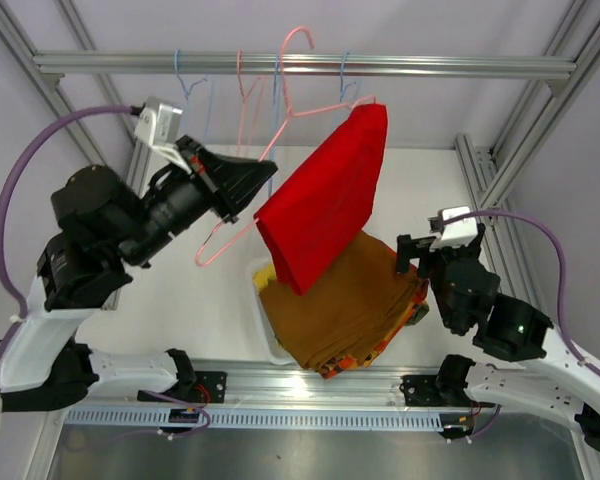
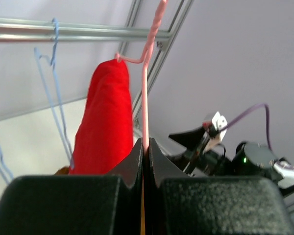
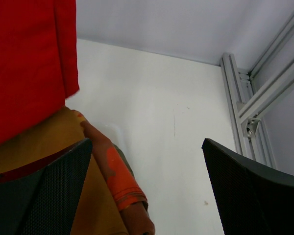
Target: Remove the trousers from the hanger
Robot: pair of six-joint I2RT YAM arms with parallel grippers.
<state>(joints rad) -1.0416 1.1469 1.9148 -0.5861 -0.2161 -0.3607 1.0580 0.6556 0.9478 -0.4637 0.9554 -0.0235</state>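
Plain red trousers (image 1: pixel 325 200) hang folded over a pink wire hanger (image 1: pixel 280 110) that is tilted under the rail. My left gripper (image 1: pixel 265 175) is shut on the hanger's wire; in the left wrist view the pink hanger (image 2: pixel 146 88) runs up from between the closed jaws, with the red trousers (image 2: pixel 105 122) to its left. Brown trousers (image 1: pixel 345 295) top a pile with orange-red patterned trousers (image 1: pixel 365 362) and a bit of yellow pair (image 1: pixel 264 274) peeking out. My right gripper (image 1: pixel 412 252) is open beside the pile; its view shows the orange-red pair (image 3: pixel 118 176), the brown pair (image 3: pixel 49 142) and the red trousers (image 3: pixel 29 63).
The pile rests in a white basket (image 1: pixel 255 300). Empty blue hangers (image 1: pixel 190 85) and another pink hanger (image 1: pixel 245 85) hang on the metal rail (image 1: pixel 300 65). An aluminium frame post (image 1: pixel 480 170) stands at the right; the frame's front bar (image 1: pixel 310 385) runs along the near edge.
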